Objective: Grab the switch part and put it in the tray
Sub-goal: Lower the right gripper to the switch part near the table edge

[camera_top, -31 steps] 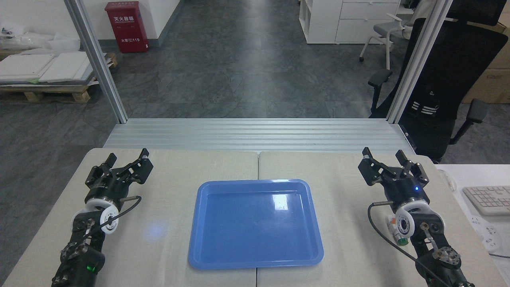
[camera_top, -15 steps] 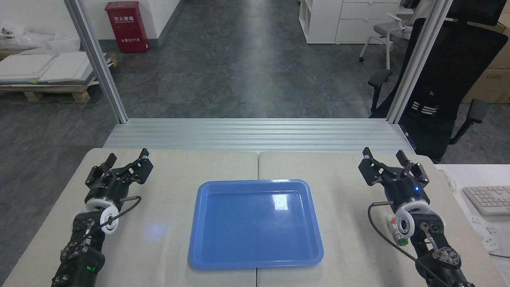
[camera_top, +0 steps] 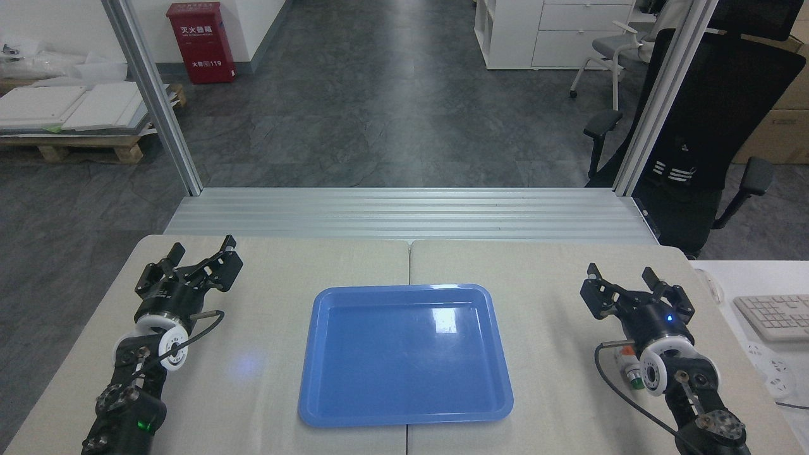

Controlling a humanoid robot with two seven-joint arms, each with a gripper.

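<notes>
Both grippers stood open and empty; the right gripper (camera_top: 635,296) needed to retract, centre over the switch part (camera_top: 627,366) beside its wrist, then descend squarely.

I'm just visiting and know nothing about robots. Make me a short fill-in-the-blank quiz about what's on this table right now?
1. The tray in the middle of the table is coloured ____.
2. The switch part lies on the table beside the robot's ____ arm.
3. Inside the tray there are ____ parts so far.
4. The left gripper and the right gripper both have their jaws ____.

Missing words: blue; right; no; open
</notes>
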